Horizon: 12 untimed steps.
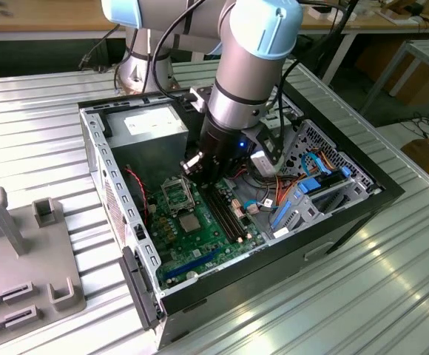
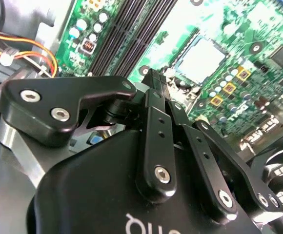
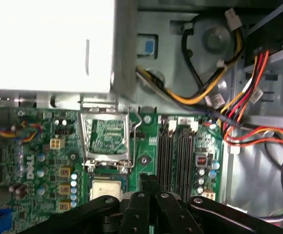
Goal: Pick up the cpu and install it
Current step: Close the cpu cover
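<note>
Your gripper (image 2: 154, 80) has its fingers drawn together and holds nothing, while the cpu (image 2: 200, 56) sits flat on the motherboard (image 2: 258, 29) just beyond the tips. Descend like that and you may jab the chip or clip the memory slots (image 3: 176, 153) alongside. The first wrist view adds the open socket (image 3: 107, 139); the second wrist view offers the finger linkage instead.
</note>
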Tool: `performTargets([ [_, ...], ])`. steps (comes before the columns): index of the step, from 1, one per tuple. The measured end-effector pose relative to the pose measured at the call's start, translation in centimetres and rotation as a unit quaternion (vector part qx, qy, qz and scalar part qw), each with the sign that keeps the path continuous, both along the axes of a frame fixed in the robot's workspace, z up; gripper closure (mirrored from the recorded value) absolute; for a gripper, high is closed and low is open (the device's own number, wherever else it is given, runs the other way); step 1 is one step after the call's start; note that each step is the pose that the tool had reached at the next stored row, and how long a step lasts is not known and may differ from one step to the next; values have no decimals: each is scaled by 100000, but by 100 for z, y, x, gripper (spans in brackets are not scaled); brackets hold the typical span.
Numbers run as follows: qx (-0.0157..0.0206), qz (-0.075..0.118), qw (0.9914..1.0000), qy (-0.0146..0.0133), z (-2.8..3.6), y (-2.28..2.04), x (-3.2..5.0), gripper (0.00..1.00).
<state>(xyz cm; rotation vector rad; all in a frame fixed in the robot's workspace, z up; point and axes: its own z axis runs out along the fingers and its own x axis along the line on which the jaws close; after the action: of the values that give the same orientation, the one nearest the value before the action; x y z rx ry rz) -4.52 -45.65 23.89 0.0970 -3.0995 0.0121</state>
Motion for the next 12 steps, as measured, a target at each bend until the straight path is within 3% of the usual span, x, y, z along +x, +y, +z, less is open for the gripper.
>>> performTargets([
  [4, 9, 3007, 99955, -4, -2, 13, 1, 89],
  [7, 4, 5598, 99843, -2, -2, 14, 1, 89],
  [12, 1, 6103, 99814, -1, -2, 14, 3, 89],
])
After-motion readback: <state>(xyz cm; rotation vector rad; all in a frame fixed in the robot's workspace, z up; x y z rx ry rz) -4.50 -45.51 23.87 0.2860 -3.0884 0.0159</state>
